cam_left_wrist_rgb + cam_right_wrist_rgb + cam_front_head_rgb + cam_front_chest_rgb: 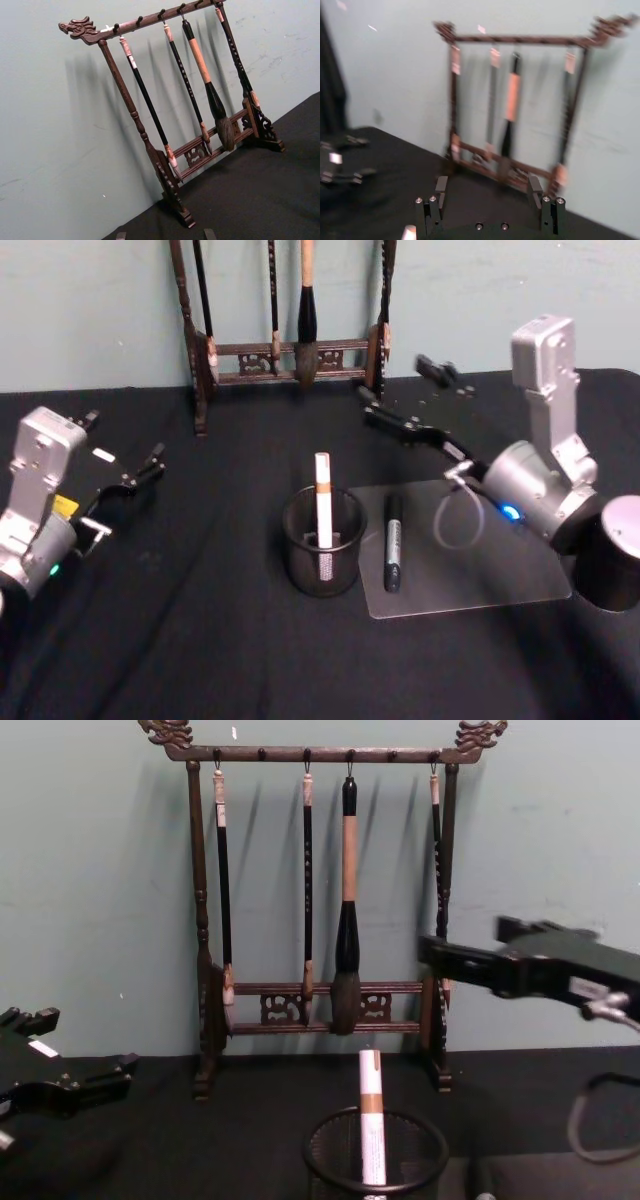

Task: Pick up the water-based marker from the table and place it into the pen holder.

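Observation:
The water-based marker (323,495), white with an orange band, stands upright inside the pen holder (300,562), a black mesh cup at the middle of the black table (180,640). The chest view shows the marker (371,1115) rising out of the holder's rim (328,1160). My right gripper (415,395) hangs open in the air behind and to the right of the holder, holding nothing; its fingers (441,186) stand wide apart. My left gripper (120,450) rests open at the far left, well away from the holder.
A black pen (393,540) lies on a clear mat (470,580) just right of the holder. The tall wooden brush rack (290,350) with hanging brushes stands against the back wall. My right arm's body (545,490) sits over the mat's right side.

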`<state>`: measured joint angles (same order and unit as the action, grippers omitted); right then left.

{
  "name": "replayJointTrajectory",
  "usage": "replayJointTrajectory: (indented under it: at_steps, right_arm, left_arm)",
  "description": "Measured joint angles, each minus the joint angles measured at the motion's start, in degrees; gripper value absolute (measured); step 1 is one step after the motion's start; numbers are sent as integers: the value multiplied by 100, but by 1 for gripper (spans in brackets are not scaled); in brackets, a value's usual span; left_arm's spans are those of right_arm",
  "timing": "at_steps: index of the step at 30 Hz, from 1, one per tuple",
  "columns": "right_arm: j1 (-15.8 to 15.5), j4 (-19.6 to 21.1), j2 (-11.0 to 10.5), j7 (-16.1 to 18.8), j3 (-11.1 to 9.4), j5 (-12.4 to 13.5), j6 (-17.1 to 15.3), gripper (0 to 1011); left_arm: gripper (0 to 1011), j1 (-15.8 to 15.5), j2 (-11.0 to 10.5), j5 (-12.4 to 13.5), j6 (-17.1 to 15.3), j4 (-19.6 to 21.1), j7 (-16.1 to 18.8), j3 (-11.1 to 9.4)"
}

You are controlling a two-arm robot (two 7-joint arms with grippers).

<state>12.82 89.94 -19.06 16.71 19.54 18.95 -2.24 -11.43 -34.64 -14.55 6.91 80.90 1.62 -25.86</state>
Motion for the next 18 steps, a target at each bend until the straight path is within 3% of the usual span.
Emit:
replayJointTrajectory:
  at_steps: [4, 7, 9, 13, 18]
  right_arm:
    - [-152, 175, -106, -322, -205, -110, -514, 1002]
    - [-260, 301, -187, -528, -322, -198, -1092, 1003]
    - [-275, 317, -199, -555, -334, -213, -1221, 1002]
    - [-329, 388, -254, -632, -354, -295, -1850, 1002]
    - [-301, 368, -225, -660, -250, -438, -2356, 1002]
  left_arm:
    - [1001, 0, 0, 0, 0, 0, 0, 0]
    - [1001, 0, 0, 0, 0, 0, 0, 0]
    - [1001, 0, 0, 0, 0, 0, 0, 0]
    - [1001, 0, 0, 0, 0, 0, 0, 0]
    - [1001, 0, 0, 0, 0, 0, 0, 0]
